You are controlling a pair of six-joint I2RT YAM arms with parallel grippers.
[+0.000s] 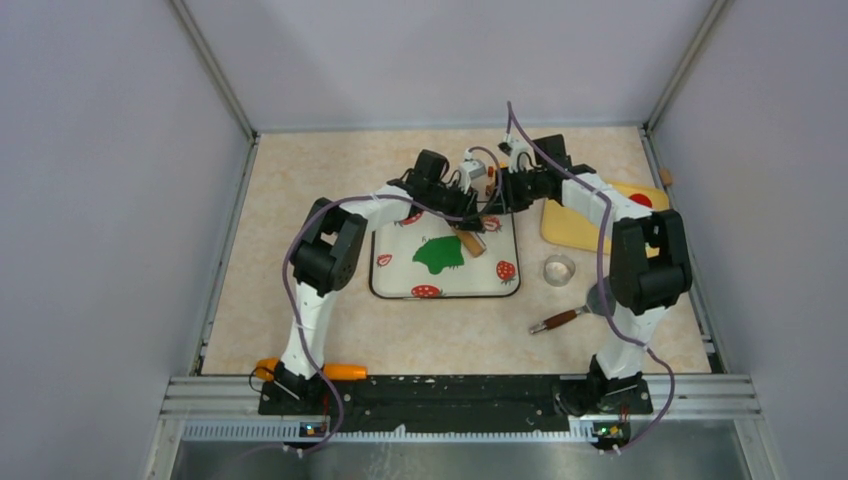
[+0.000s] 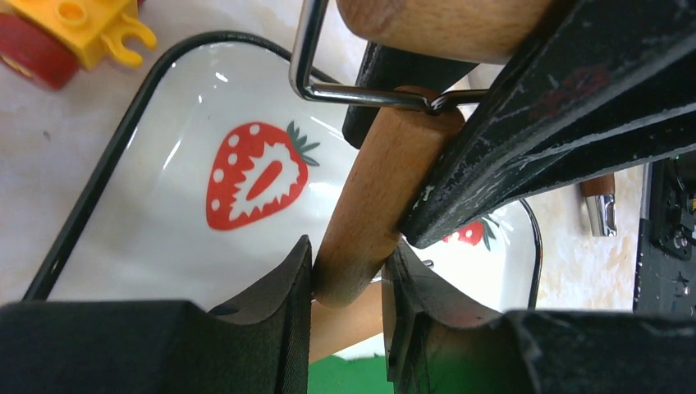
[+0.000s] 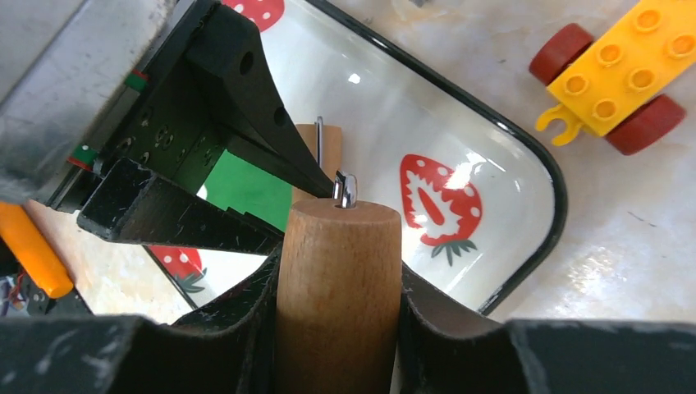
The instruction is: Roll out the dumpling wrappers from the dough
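Note:
The dark green dough [image 1: 438, 254] lies as a flat irregular sheet on the white strawberry tray [image 1: 398, 283]. It also shows in the left wrist view [image 2: 345, 379] and in the right wrist view [image 3: 246, 190]. A wooden roller tool [image 1: 470, 243] with a wire frame hangs over the tray's far right part. My left gripper [image 2: 349, 263] is shut on one wooden part of the tool [image 2: 373, 197]. My right gripper [image 3: 336, 271] is shut on another wooden part [image 3: 338, 295]. Both grippers meet above the tray, the left [image 1: 468, 215] and the right [image 1: 497, 207]. No green wrapper discs show.
A clear round cutter [image 1: 559, 270] and a wooden-handled tool [image 1: 560, 320] lie right of the tray. A yellow board [image 1: 575, 228] with a red disc [image 1: 640, 200] is at the back right. A yellow toy car [image 3: 615, 74] stands behind the tray. An orange tool [image 1: 340, 371] lies at the near left.

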